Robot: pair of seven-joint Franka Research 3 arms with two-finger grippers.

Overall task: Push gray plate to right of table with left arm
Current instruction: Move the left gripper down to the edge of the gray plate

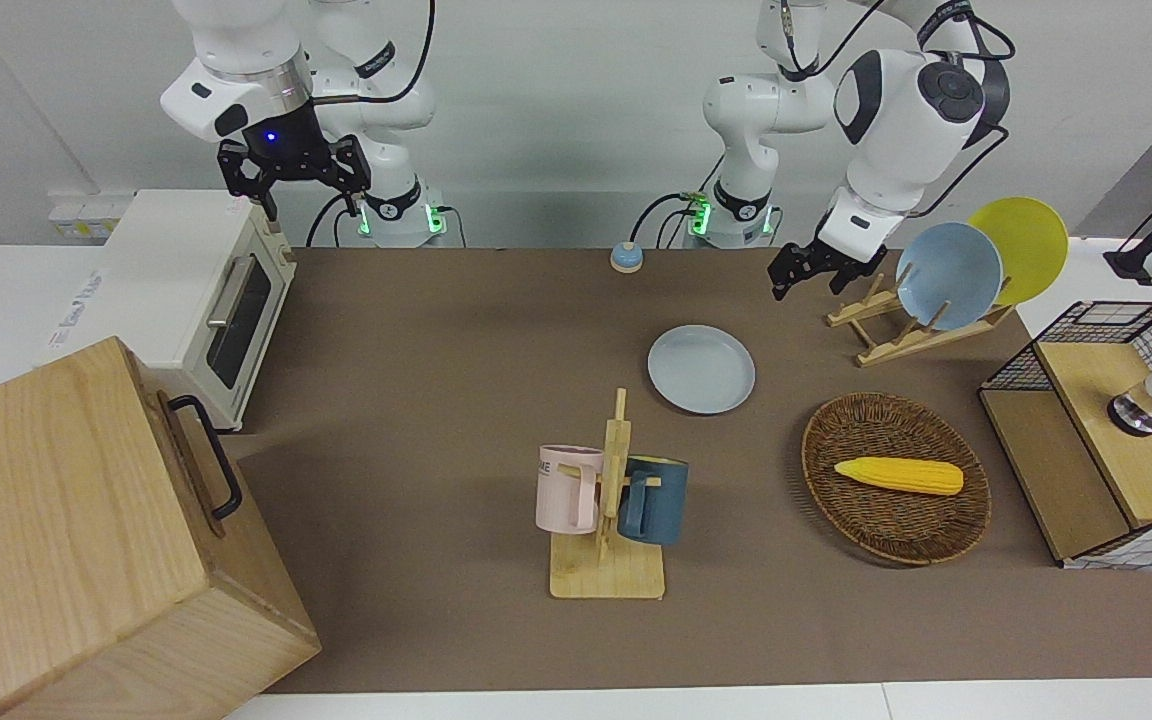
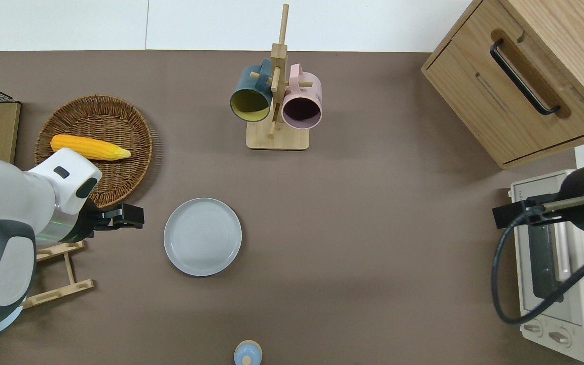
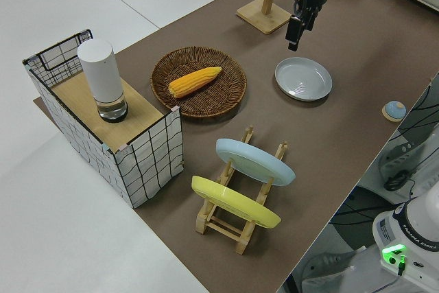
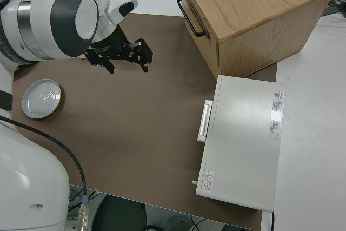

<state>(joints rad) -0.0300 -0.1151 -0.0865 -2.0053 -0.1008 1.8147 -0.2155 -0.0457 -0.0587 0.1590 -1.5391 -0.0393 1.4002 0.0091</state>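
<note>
Currently airborne, left hand over bare brown cover between wicker basket and gray plate, short of the plate's rim and not touching it; fingers apparently spread, holding nothing. Gray plate flat on the tabletop about mid-width, nearer the robots than the mug rack. Best done by lowering until the fingertips sit at rim height on the plate's basket-facing edge, then sweeping steadily toward the right arm's end, pressing through the plate's centre to avoid spin, steering nearer the robots than the mug rack. Right arm parked.
</note>
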